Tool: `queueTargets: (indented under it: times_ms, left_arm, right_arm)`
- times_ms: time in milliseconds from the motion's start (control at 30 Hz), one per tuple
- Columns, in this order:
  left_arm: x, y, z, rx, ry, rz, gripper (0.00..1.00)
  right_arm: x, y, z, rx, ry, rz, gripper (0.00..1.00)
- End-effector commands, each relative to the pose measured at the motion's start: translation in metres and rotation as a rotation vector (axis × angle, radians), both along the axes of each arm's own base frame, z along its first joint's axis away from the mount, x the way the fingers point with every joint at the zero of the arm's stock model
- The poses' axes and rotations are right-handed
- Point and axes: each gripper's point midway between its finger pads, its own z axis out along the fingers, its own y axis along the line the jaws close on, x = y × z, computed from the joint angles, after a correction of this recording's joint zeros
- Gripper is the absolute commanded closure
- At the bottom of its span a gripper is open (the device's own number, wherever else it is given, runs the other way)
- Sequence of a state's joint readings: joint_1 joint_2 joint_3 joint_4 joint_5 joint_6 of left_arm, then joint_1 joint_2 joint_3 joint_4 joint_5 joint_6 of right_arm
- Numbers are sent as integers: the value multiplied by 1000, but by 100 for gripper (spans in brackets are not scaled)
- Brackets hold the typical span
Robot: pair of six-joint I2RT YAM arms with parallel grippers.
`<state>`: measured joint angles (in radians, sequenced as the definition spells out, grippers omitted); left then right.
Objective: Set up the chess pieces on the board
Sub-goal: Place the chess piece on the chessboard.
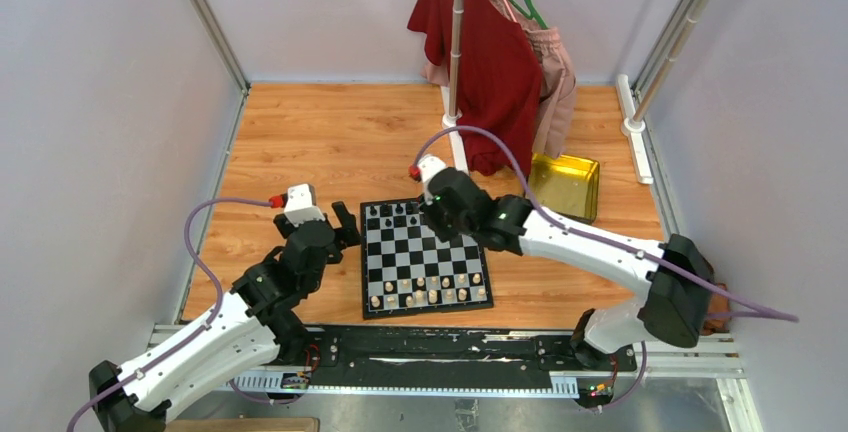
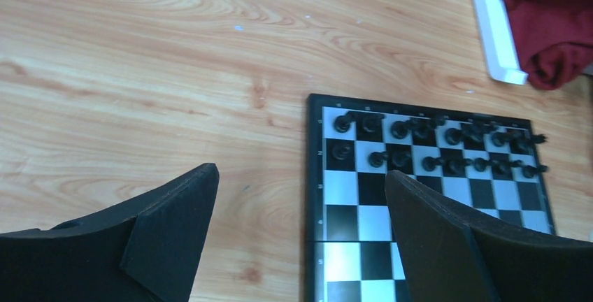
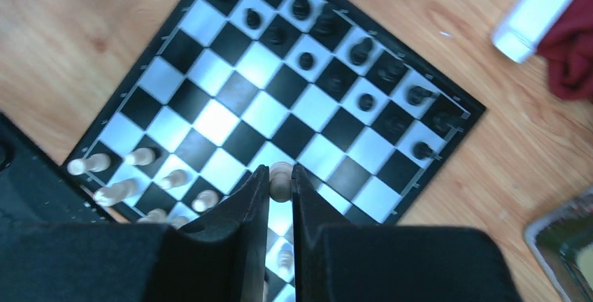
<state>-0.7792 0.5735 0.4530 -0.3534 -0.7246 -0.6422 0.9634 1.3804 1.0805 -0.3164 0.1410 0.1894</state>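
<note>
Wooden table (image 1: pixel 330 142) on which the board (image 1: pixel 425 252) is being set up by two arms
A pale chess piece (image 3: pixel 281 178) is being clamped over the board by the right gripper (image 3: pixel 281 184); the left gripper (image 2: pixel 301 176) is being held wide apart, empty, beside the board's left edge

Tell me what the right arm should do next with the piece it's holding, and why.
Probably carry it toward the near rows and lower it onto a free square there. The right pincer is shut on a pale chess piece above the board, while the other pale pieces stand along the near edge and the black pieces stand on the far side.
</note>
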Motion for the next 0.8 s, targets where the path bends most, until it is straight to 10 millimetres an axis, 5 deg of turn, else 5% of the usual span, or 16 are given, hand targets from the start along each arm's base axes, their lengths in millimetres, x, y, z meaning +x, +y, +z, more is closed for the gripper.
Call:
queueTargets:
  times_ms: [0,333,567,767]
  left_arm:
    - [-1,32,-7,60,-5,150,4]
    - [-22,79,-4,15,-18,345,5]
    - [-48,116,11,-62,-72,495,6]
    - [-67,142,46,-196,-177,585,7]
  right_arm:
    - [-22,34,2,-48,-21,88,100]
    - [-62,103,-9,-111,-22,255,100]
    - [-76,131,-20,-125,0,318,100]
    - [-88,150,-33,-138,26,373,100]
